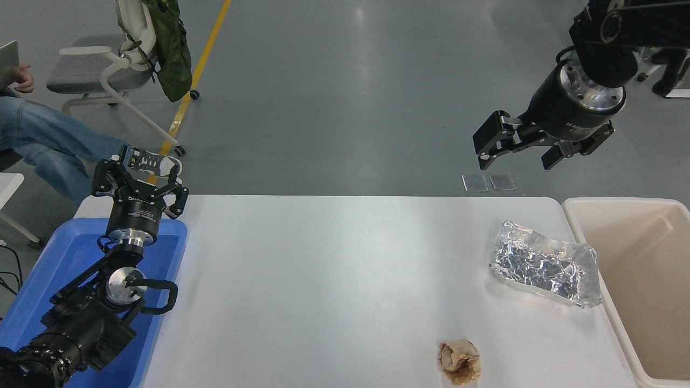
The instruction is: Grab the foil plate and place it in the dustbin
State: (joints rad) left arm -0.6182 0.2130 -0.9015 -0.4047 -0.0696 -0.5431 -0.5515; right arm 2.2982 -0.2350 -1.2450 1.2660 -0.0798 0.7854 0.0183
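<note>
Now the foil plate [545,264] waits on the white table [334,280], not yet picked up.

It lies flat near the table's right edge, just beside the dustbin [641,258]. High above and past the far edge, the right gripper [517,153] hangs with its fingers spread open and nothing in them. To do this well, I think it should come down over a raised rim, close gently so the thin foil does not crush or slip, and stay away from the brown paper ball [460,362]. The left gripper [137,175] rests open over the blue bin [64,253].
</note>
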